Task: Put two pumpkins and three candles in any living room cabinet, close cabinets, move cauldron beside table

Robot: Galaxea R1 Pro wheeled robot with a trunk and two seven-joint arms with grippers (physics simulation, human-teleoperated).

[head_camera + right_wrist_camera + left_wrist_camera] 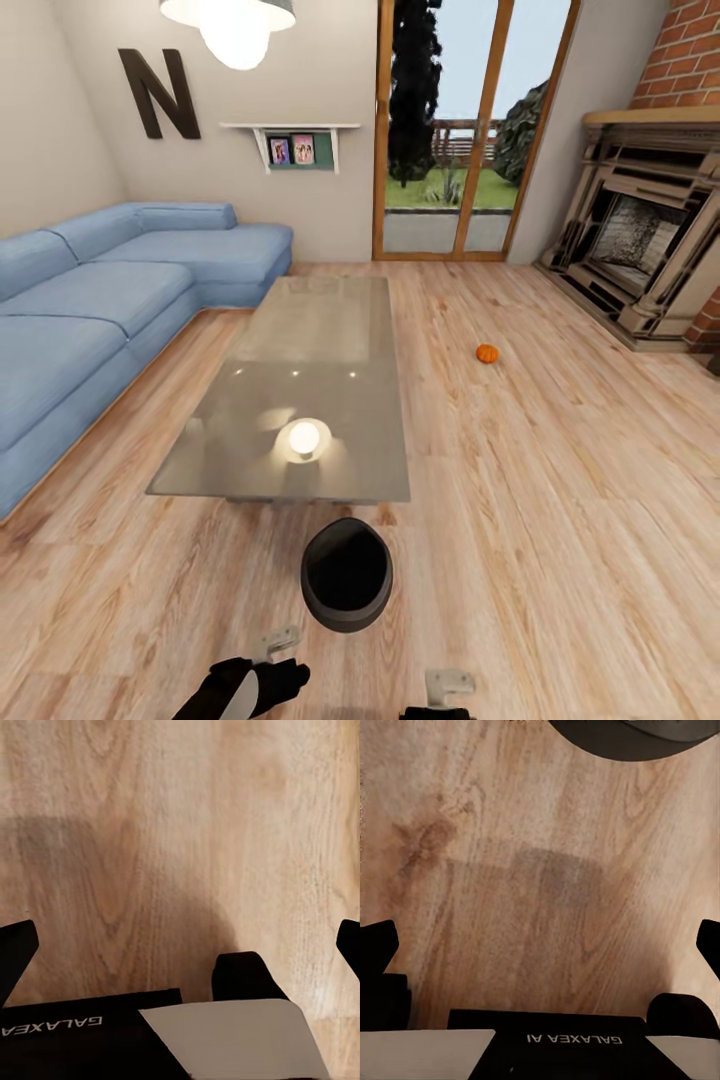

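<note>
From the head, the cauldron point(346, 574) sits on the wood floor point(560, 480) just off the near short end of the table point(300, 400) — so it reads as already next to it, and I judge that part of the task met. One pumpkin point(487, 353) lies on the floor well to the right of the table, between it and the fireplace point(640, 240); a blue sofa point(110, 290) runs along the left. No cabinet or candle is in sight here. The left tool point(268, 652) and right tool point(448, 690) hang low at the near edge, both on the near side of the cauldron and apart from it. The step in hand looks like going for that pumpkin: best to steer the base round the right of the cauldron without nudging it, stop with the pumpkin square ahead, and come down on it from above with the fingers across its ribs, since a round thing may roll away. In the left wrist view the left tool's fingers point(376, 945) stand spread wide over bare floor, holding nothing, with the cauldron's dark rim point(637, 736) at the far edge. In the right wrist view the right tool's fingers point(15, 945) are likewise spread — empty, over plain boards.
</note>
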